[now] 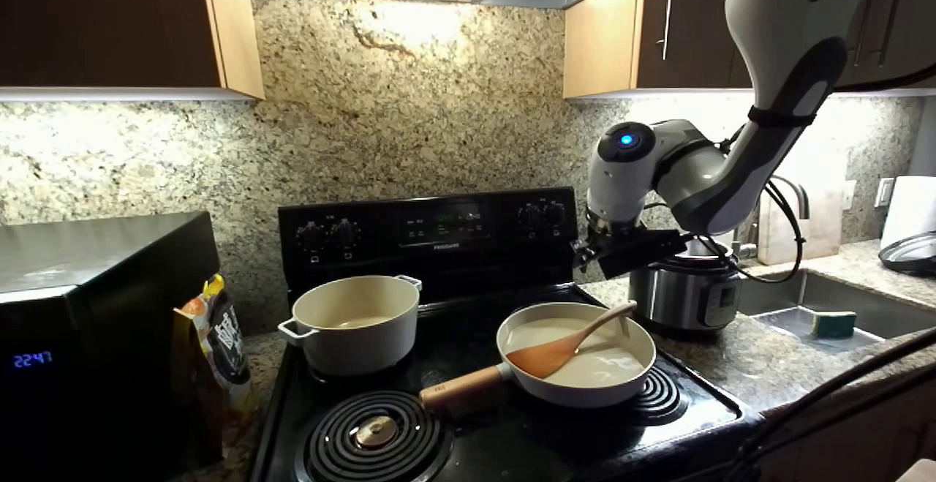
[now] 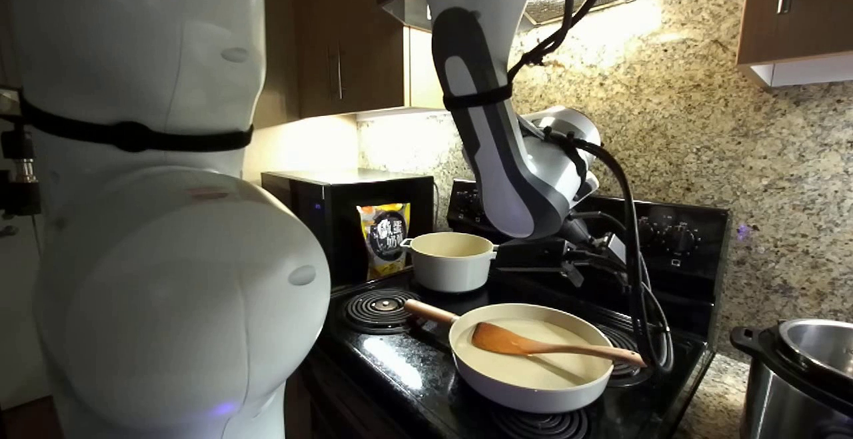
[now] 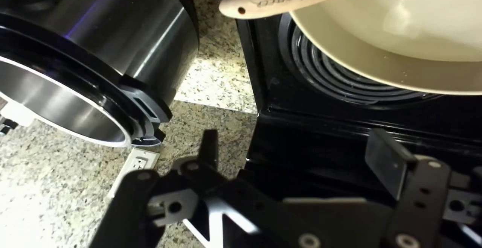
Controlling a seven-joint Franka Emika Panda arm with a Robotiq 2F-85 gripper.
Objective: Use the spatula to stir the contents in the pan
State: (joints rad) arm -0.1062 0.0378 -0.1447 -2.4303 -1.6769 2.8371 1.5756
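Note:
The wooden spatula (image 1: 545, 356) lies across the pan (image 1: 578, 396). Its orange-brown blade rests inside beside the pan's handle, and its handle leans over the opposite rim. In the wrist view the free end of the spatula (image 3: 263, 2) sticks out past the rim above the stove's edge. Pale, smooth contents (image 2: 533, 367) cover the pan's floor, glossy in the wrist view. My gripper (image 3: 298, 154) stands open with nothing between its fingers. In an exterior view the gripper (image 1: 585, 251) hovers higher than the pan, near the stove's back panel.
A deeper cream pot (image 1: 362, 343) stands on the back burner beside the pan. The steel pot (image 3: 158, 48) is on the counter close to the stove's side. A snack bag (image 1: 227, 343) leans by the black microwave (image 1: 102, 248). Cables (image 2: 633, 259) hang from the arm.

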